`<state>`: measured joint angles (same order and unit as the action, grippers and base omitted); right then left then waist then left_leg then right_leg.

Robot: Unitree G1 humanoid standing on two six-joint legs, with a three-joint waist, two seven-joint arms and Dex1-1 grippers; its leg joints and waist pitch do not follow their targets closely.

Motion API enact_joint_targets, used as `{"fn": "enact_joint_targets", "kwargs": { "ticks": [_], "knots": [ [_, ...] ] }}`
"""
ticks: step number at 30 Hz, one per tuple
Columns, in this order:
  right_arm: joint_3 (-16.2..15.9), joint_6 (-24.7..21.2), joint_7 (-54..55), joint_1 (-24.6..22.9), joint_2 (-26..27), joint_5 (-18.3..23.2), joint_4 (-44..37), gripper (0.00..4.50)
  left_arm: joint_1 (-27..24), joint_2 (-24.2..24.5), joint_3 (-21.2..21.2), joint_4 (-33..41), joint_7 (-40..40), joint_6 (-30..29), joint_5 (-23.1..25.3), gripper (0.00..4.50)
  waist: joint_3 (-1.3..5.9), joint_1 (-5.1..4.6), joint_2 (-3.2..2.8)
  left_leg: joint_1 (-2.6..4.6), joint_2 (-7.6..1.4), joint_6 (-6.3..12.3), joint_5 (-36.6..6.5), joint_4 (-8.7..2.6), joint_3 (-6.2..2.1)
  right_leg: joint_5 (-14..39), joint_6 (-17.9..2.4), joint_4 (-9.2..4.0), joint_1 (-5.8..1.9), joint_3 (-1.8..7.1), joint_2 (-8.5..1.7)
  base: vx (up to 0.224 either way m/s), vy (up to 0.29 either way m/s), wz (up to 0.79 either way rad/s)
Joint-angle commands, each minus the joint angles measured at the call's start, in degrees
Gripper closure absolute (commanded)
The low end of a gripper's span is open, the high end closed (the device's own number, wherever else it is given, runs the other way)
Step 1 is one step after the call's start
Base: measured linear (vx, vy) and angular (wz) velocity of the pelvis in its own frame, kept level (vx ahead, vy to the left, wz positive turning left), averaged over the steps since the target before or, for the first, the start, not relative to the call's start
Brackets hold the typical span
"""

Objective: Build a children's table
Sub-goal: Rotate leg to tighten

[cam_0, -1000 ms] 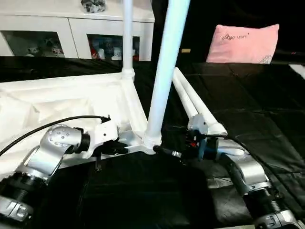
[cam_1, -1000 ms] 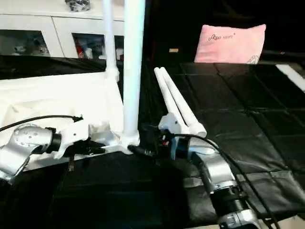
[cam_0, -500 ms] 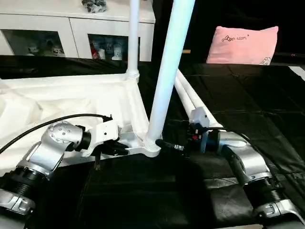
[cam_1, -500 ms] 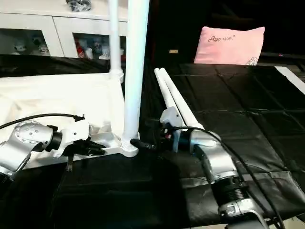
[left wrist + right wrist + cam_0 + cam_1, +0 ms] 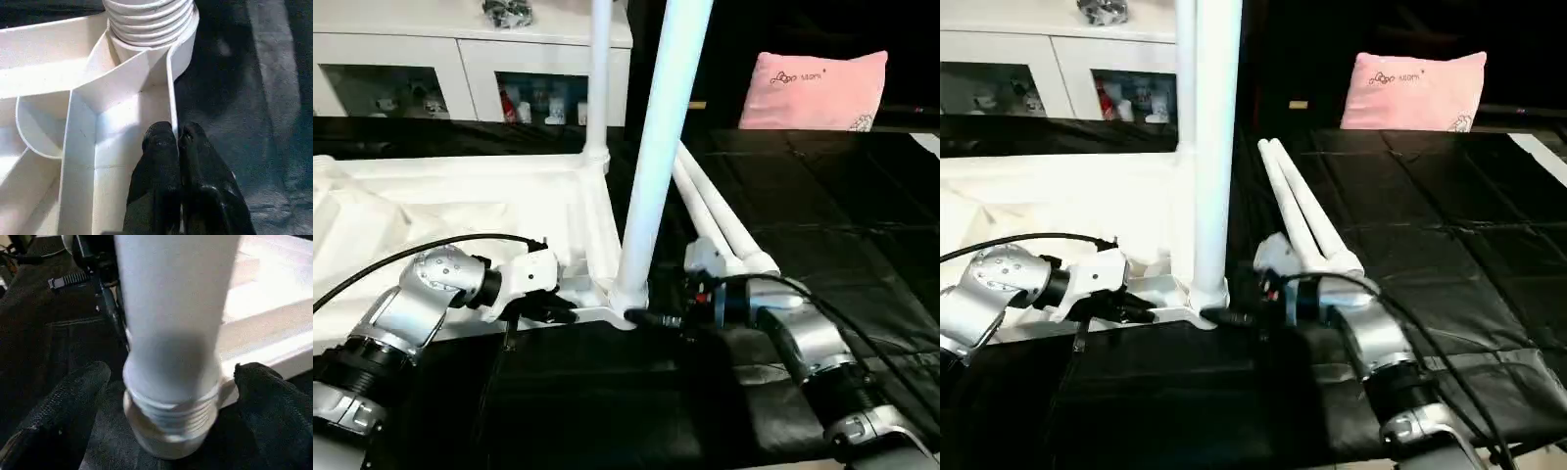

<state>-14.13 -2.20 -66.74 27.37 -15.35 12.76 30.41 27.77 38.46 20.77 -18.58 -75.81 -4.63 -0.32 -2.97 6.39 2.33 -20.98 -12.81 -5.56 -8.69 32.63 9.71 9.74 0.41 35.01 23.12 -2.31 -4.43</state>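
We are about halfway: two legs (image 5: pixel 658 147) are standing up in the tabletop (image 5: pixel 460 196), two spare legs (image 5: pixel 720 211) are lying beside it, while our left gripper (image 5: pixel 175 142) is pinching the tabletop's rim and our right gripper (image 5: pixel 166 396) is spreading its fingers (image 5: pixel 68 401) around the near leg.

**Right gripper drawn in around near corner leg; tabletop corner displaced**

The right gripper (image 5: pixel 651 318) has advanced toward the near leg (image 5: pixel 658 147); its fingers (image 5: pixel 63 406) now stand wide apart on either side of the leg's threaded base, where earlier they were just short of it. The right forearm (image 5: pixel 808 357) has swung inward behind it. The tabletop (image 5: pixel 450 201) corner carrying that leg has shifted slightly. The far leg (image 5: pixel 599 73) now appears closer to the near leg, as the tabletop has moved.
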Motion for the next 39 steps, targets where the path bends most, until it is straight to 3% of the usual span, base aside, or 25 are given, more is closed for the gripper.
{"fn": "enact_joint_targets", "kwargs": {
  "ticks": [1,2,7,8,9,11,19,22,31,37,39],
  "knots": [
    [-0.81,0.26,-2.11,1.7,-0.73,-0.76,1.35,0.05,-0.32,0.52,3.12,1.88,-2.97,1.25,1.49,4.5,3.59,-0.38,-1.04,1.13,-0.21,-1.95,-21.77,-3.99,0.34,16.96,-11.6,-4.06,-1.84,1.54,-2.33,0.0,0.0,0.0],
    [-0.82,0.36,-2.24,1.83,-0.69,-0.82,1.61,0.05,-0.31,0.53,3.15,1.95,-3.07,1.28,1.48,4.5,3.62,-0.3,-1.22,1.11,-0.22,-1.88,-21.28,-3.98,0.34,16.38,-11.79,-3.94,-1.87,1.53,-2.31,0.0,0.0,0.0],
    [-0.87,1.82,-3.91,3.73,0.27,-1.2,5.27,0.05,-0.56,1.28,3.96,3.45,-5.03,1.94,1.67,4.5,3.4,-0.31,-1.0,1.01,-0.2,-1.63,-20.75,-3.99,0.43,16.17,-12.02,-3.85,-1.79,1.56,-2.32,0.0,0.0,0.0],
    [-0.88,1.82,-3.96,3.75,0.28,-1.19,5.3,0.38,-0.57,1.3,3.97,3.47,-5.05,1.95,1.68,4.5,3.4,-0.28,-1.04,0.99,-0.23,-1.62,-20.67,-4.05,0.41,16.35,-11.85,-3.88,-1.85,1.55,-2.33,0.0,0.0,0.0],
    [-1.14,1.74,-5.4,4.07,0.33,-0.99,6.0,0.38,-0.55,1.45,4.21,3.68,-5.35,2.2,1.86,4.5,3.41,-0.25,-0.79,0.99,-0.24,-1.46,-20.34,-4.0,0.44,16.16,-11.86,-3.82,-1.84,1.55,-2.33,0.0,0.0,0.0],
    [-1.55,1.75,-7.0,4.3,0.29,-0.98,6.54,0.46,-0.5,1.62,4.54,3.88,-5.8,2.51,2.13,4.5,3.39,-0.26,-0.86,0.99,-0.29,-1.36,-20.44,-4.02,0.48,16.14,-11.98,-3.83,-1.78,1.54,-2.32,0.0,0.0,0.0],
    [-2.31,3.06,-9.84,5.16,0.97,-1.57,8.62,1.32,-0.52,1.96,5.69,4.98,-7.04,3.01,2.81,4.5,3.42,-0.18,-0.51,1.01,-0.34,-1.46,-20.88,-4.08,0.46,18.06,-11.69,-3.91,-1.75,1.54,-2.48,0.0,0.0,0.0],
    [-2.32,3.31,-10.8,5.52,1.07,-1.65,9.29,1.58,-0.27,1.93,6.19,4.87,-7.13,3.42,3.14,4.5,3.43,-0.12,-0.64,1.02,-0.38,-1.44,-20.31,-4.1,0.45,17.44,-11.65,-3.87,-1.73,1.56,-2.48,0.0,0.0,0.0],
    [-2.42,3.24,-12.29,4.58,0.94,-1.75,8.72,1.71,0.29,1.58,6.08,4.01,-6.82,3.11,3.79,4.5,3.46,-0.02,-0.66,1.01,-0.33,-1.39,-20.25,-4.05,0.51,17.05,-11.82,-3.83,-1.77,1.56,-2.43,0.0,0.0,0.0],
    [-0.15,-1.62,-3.43,-0.65,3.88,-0.85,6.34,1.71,-1.27,-1.14,0.95,4.62,0.63,-8.16,0.9,4.5,3.38,0.04,-0.7,1.11,-0.29,-1.87,-21.33,-4.2,0.47,18.6,-11.57,-3.92,-1.62,1.61,-2.46,0.0,0.0,0.0],
    [0.62,-1.46,0.24,-1.53,5.35,-1.14,6.95,1.71,-1.62,-2.01,-0.36,5.17,2.8,-10.65,0.28,4.5,3.1,-0.37,-0.63,1.25,-0.16,-2.67,-24.83,-4.32,0.16,24.88,-10.12,-4.55,-1.32,1.55,-2.69,0.0,0.0,0.0]
  ]
}}
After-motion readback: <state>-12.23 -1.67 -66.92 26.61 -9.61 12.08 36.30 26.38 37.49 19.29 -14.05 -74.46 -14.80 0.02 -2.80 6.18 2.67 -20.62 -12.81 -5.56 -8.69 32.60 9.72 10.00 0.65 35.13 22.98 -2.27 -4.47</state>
